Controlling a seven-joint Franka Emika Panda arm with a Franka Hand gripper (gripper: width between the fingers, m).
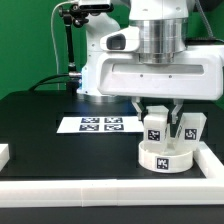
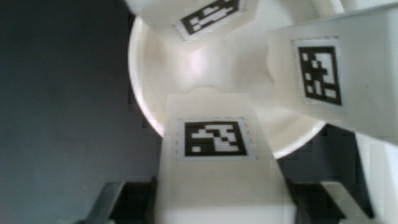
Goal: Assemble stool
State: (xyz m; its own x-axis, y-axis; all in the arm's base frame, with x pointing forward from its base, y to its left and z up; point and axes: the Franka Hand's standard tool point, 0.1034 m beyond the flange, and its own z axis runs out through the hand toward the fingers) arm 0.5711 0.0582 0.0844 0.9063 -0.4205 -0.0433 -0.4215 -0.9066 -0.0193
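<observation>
The white round seat (image 1: 166, 157) lies on the black table at the exterior view's right, against the border rail. Three white leg blocks with tags stand up from it. My gripper (image 1: 162, 108) is straight above and shut on one leg block (image 1: 155, 126), holding it upright on the seat. The other two leg blocks stand just beside it. In the wrist view the held leg block (image 2: 221, 140) runs between my fingers (image 2: 121, 200), over the seat (image 2: 178, 70). The second leg block (image 2: 322, 70) and the third show beyond it.
The marker board (image 1: 100, 125) lies flat on the table toward the exterior view's left of the seat. The long white border rail (image 1: 100, 190) runs along the front and up the right side. A small white part (image 1: 3, 153) sits at the left edge.
</observation>
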